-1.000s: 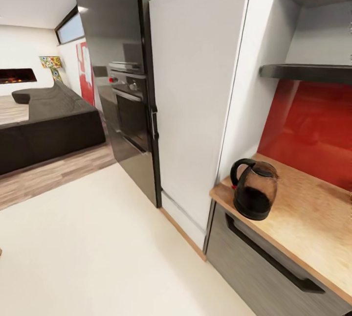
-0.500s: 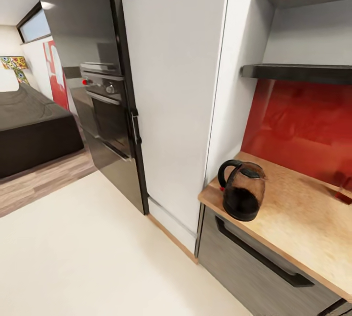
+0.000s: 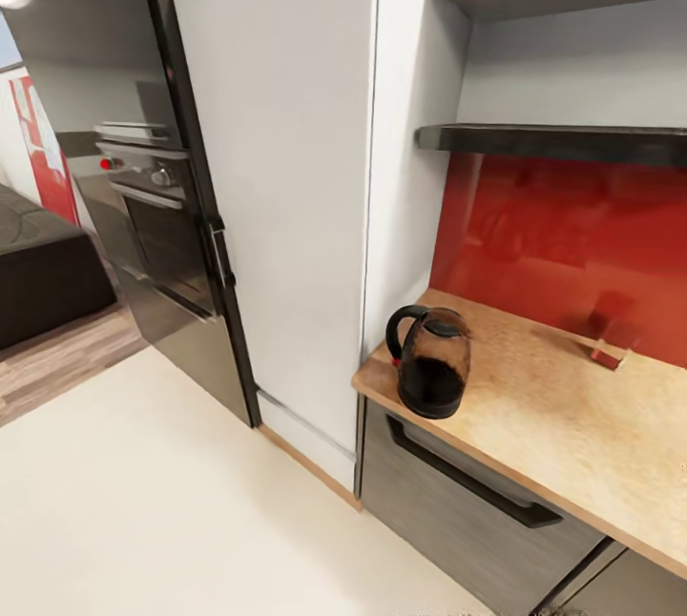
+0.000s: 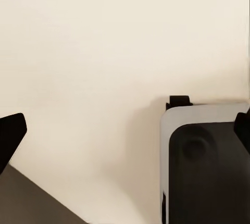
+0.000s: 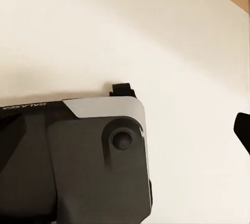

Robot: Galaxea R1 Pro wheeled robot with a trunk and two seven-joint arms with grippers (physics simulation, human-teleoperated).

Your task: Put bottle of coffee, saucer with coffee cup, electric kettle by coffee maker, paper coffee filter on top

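Standing near the left end of the long light beige wood-grain kitchen countertop [image 3: 572,425], just above a grey drawer front with a black bar handle [image 3: 472,487], the rounded dark see-through glass electric kettle [image 3: 431,374] has its black loop handle turned toward the tall white cabinet [image 3: 286,177]. Behind it runs a glossy red backsplash [image 3: 572,244], with a thin black wall shelf [image 3: 563,141] above. A small red-and-white object [image 3: 608,354] lies farther along the worktop, too blurred to name.

The kettle will likely feel fairly heavy and rigid, and its glass body looks slick and breakable; the loop handle seems the safest place to grip, since the rounded belly would probably slip between narrow fingers.

In the left wrist view the left gripper [image 4: 125,130] shows dark fingertips set wide apart, grasping nothing, over cream floor [image 4: 104,52] and the robot's base [image 4: 208,166]. The right gripper's [image 5: 242,130] fingertips are set wide apart too, one showing dark against the robot's base.
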